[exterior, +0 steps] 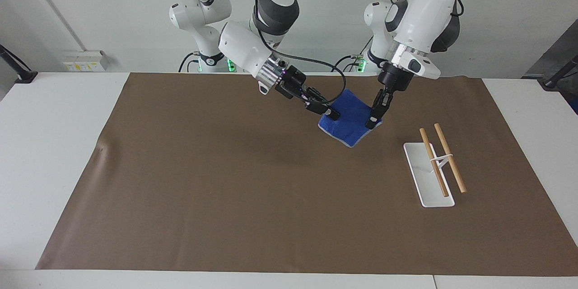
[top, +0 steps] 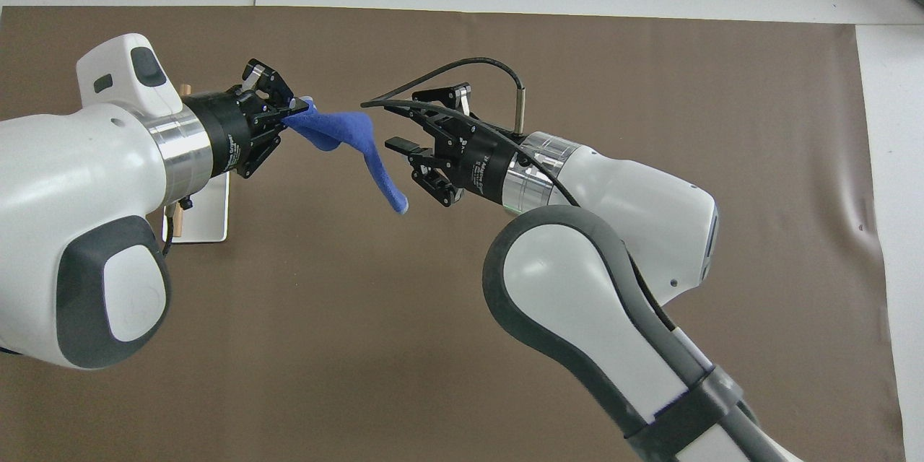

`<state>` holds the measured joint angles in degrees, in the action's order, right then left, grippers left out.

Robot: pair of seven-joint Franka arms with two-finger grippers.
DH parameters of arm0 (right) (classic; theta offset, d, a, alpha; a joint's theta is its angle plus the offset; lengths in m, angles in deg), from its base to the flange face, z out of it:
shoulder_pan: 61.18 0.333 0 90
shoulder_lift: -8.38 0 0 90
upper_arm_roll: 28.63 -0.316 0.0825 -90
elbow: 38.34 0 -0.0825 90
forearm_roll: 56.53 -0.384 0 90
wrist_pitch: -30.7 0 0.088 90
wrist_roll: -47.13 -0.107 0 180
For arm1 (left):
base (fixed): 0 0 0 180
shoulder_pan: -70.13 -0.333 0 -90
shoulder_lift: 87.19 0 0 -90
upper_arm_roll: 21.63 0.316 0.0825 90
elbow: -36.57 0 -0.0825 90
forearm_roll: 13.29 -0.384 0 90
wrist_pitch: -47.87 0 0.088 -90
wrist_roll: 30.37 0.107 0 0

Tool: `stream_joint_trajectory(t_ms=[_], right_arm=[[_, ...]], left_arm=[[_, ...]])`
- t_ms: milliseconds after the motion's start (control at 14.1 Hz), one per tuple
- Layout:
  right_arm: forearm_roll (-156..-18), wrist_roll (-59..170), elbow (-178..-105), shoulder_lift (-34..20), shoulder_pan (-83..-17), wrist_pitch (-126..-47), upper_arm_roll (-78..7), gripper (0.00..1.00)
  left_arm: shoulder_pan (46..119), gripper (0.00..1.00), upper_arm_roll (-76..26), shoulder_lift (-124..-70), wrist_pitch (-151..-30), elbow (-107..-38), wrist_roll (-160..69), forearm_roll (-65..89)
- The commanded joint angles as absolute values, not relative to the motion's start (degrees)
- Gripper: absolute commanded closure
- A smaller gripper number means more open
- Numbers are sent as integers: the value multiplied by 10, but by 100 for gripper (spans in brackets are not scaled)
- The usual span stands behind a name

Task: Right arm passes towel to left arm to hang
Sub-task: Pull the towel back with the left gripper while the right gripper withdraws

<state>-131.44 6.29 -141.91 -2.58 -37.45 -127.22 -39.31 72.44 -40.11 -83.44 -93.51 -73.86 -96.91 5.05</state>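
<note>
Towel [top: 354, 137] corner pinched by left gripper [top: 289, 112] | right gripper [top: 404, 130] apart, unclenched

towel [exterior: 350, 119]: I see bright blue with a thin pale edge
left gripper [top: 289, 113]: black
right gripper [top: 404, 126]: black
arms: I see white with grey patches
mat [exterior: 226, 180]: plain brown
table [exterior: 54, 113]: white
rack [exterior: 424, 176]: white base, light wood sticks

Left gripper [top: 290, 112] pinched the towel [top: 346, 141] by one corner; cloth hung free. Right gripper [top: 404, 131] stood open just beside it, apart.
</note>
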Motion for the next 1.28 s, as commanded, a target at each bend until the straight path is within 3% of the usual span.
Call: stream_joint_trajectory(t_ms=[0, 497, 922, 1206], right_arm=[[-1244, 125, -1442, -27, -388, -1306, -396, 0], [-1024, 278, -1497, -20, -470, -1273, -396, 0], [-732, 304, -1484, -19, -531, -1142, -395, 0], [-595, 303, -1415, -17, -553, -992, -394, 0]], left_arm=[[720, 100, -404, -846, -919, -714, -957, 54], [704, 100, -383, -843, -919, -726, -882, 28], [700, 100, -310, -875, -919, -740, -742, 28], [693, 100, -295, -899, -924, -740, -667, 28]])
